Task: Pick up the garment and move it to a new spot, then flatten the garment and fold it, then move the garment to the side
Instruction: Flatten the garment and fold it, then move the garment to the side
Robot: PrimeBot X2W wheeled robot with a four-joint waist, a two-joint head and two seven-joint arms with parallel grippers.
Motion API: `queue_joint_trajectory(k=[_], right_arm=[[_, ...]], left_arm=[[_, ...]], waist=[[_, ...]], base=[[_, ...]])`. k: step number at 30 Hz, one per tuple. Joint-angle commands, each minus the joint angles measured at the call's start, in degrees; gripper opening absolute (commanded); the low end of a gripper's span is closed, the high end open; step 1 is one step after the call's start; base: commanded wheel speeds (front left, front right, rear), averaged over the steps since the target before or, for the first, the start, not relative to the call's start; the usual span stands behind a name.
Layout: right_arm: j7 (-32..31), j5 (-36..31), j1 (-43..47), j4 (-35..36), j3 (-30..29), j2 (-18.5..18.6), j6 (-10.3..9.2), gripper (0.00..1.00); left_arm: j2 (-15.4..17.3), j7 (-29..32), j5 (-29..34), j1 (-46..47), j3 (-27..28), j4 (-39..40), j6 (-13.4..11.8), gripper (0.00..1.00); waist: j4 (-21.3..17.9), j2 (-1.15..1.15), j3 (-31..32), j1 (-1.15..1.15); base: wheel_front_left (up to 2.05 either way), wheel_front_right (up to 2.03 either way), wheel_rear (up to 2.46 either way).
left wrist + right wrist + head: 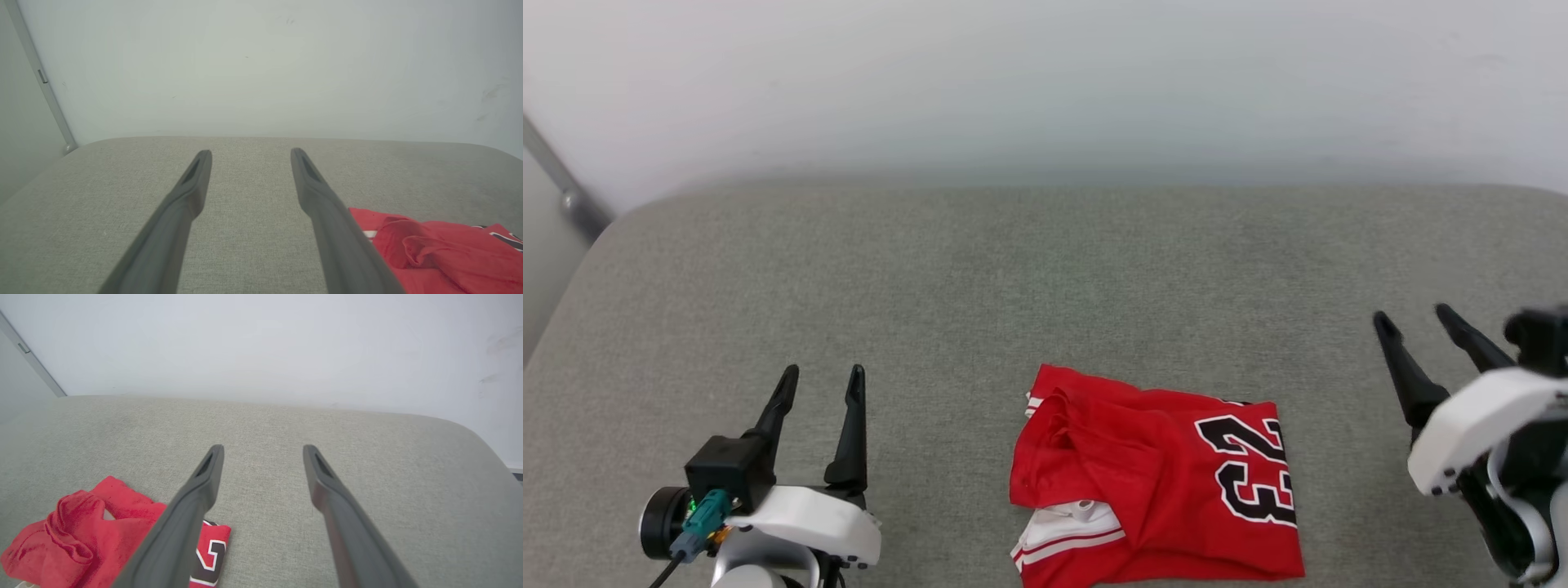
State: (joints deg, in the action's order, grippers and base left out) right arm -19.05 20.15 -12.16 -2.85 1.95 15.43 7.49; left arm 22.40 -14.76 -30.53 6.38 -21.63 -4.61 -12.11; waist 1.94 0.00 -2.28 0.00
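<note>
The garment (1152,478) is a red jersey folded into a rough rectangle on the grey cushioned surface, black "23" print facing up, a white striped sleeve showing at its near left corner. It also appears at the lower right of the left wrist view as the garment (441,253) and at the lower left of the right wrist view as the garment (86,543). My left gripper (821,384) hovers open to the left of it, nothing between the fingers. My right gripper (1413,318) stands open to the right of it, apart from the cloth.
The grey cushioned surface (1013,278) stretches to a pale wall behind. A metal pole (560,184) runs down at the far left corner. The surface's rounded edges fall away at left and right.
</note>
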Motion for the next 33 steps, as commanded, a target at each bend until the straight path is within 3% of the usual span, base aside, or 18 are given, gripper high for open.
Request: queue_joint_trajectory(k=[1,7,14,23,33], right_arm=[[3.32,-2.45,2.88,1.63,-2.54,-1.64,0.00,1.00],[13.89,-6.18,9.17,5.43,-4.67,-3.20,-0.01,1.00],[20.32,-8.02,17.24,8.82,-2.85,-6.77,-0.01,1.00],[20.84,-9.24,19.42,10.34,-3.14,-7.91,-0.01,1.00],[16.91,-8.16,20.44,10.25,-6.16,-9.11,-0.01,1.00]], left_arm=[[0.37,-0.20,-0.30,-1.02,0.66,-0.14,-0.35,1.00],[0.85,-0.34,-0.48,-3.89,1.64,-0.04,-1.09,1.00],[1.41,-0.37,-0.48,-7.13,2.08,0.90,-2.05,1.00],[1.80,-0.05,-1.04,-7.98,2.51,0.96,-2.56,1.00],[1.31,-0.17,-1.88,-7.12,3.30,1.21,-2.84,1.00]], waist=[[-1.03,0.00,1.10,0.00],[-2.29,0.00,2.76,0.00],[-2.49,0.00,4.23,0.00],[-3.04,0.00,4.74,0.00],[-3.09,0.00,3.88,0.00]], base=[[0.00,0.00,0.00],[0.00,0.00,0.00],[0.00,0.00,0.00],[0.00,0.00,0.00],[0.00,0.00,0.00]])
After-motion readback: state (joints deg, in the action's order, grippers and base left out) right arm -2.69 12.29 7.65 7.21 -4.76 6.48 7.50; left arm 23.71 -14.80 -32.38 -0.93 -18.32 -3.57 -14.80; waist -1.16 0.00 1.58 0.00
